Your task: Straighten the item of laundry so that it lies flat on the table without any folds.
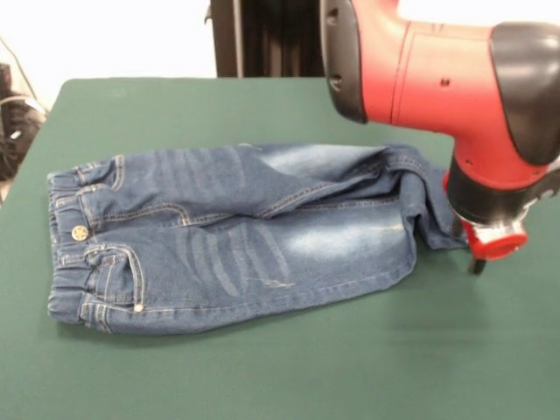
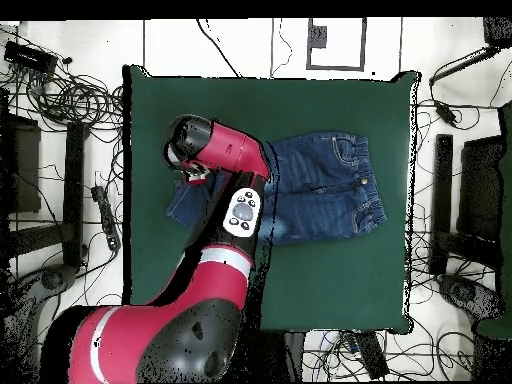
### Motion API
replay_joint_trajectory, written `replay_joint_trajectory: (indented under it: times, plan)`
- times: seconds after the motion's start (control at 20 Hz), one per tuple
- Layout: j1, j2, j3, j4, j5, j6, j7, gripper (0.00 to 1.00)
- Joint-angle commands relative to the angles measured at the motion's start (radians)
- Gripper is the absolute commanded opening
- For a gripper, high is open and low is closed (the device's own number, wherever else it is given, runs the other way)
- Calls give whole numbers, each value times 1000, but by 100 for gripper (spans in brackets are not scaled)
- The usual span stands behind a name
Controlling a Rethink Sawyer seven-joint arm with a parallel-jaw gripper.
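Jeans (image 1: 236, 236) lie folded at leg ends beside gripper (image 1: 477, 262).

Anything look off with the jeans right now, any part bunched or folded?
Yes. The jeans lie mostly flat on the table, but the leg ends beside the pincer are bunched: the far leg's hem is folded over and creased against the near leg. Waistband end looks tidy.

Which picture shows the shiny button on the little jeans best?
The front view. There the brass button shows clearly on the waistband of the jeans. In the overhead view the jeans are seen from far above and partly hidden by the arm, and the button shows only as a tiny light dot.
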Motion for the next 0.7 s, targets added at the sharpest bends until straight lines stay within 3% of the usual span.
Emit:
replay_joint_trajectory:
  times: [0.05, 0.4, 0.7]
  plan:
    - [-32, 80, 99, 89, 42, -43, 261, 100]
    - [-6, 40, 62, 134, 22, -78, 237, 100]
    - [25, -74, 88, 299, -2, -343, 116, 100]
